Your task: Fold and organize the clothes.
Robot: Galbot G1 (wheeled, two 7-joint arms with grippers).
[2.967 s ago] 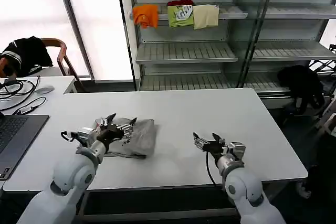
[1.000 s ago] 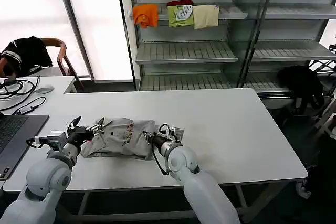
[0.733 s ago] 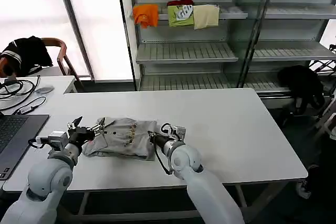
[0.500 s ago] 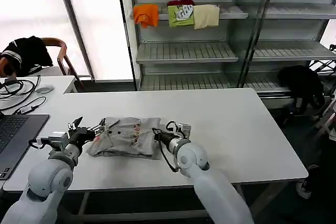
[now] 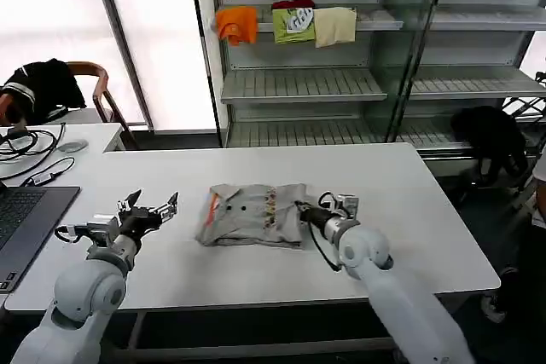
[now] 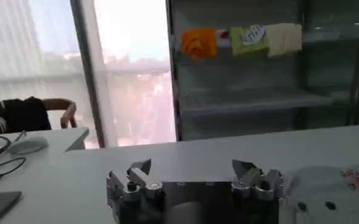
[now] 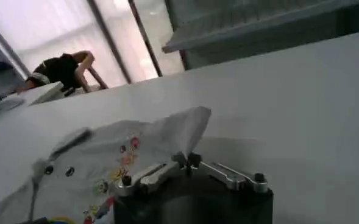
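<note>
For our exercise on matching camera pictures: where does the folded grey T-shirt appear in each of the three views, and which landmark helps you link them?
Head view: grey T-shirt lies mid-table, the right pincer shut on its edge.
Left wrist view: T-shirt at the lower right corner, beside the open left pincer.
Right wrist view: T-shirt in the lower left, at the pincer.
Shared landmark: the chair draped with a black garment.

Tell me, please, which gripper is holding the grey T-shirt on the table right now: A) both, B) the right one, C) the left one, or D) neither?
B: the right gripper is pinched shut on the edge of the grey T-shirt, while the left gripper stands open, apart from it, over the bare table.
</note>
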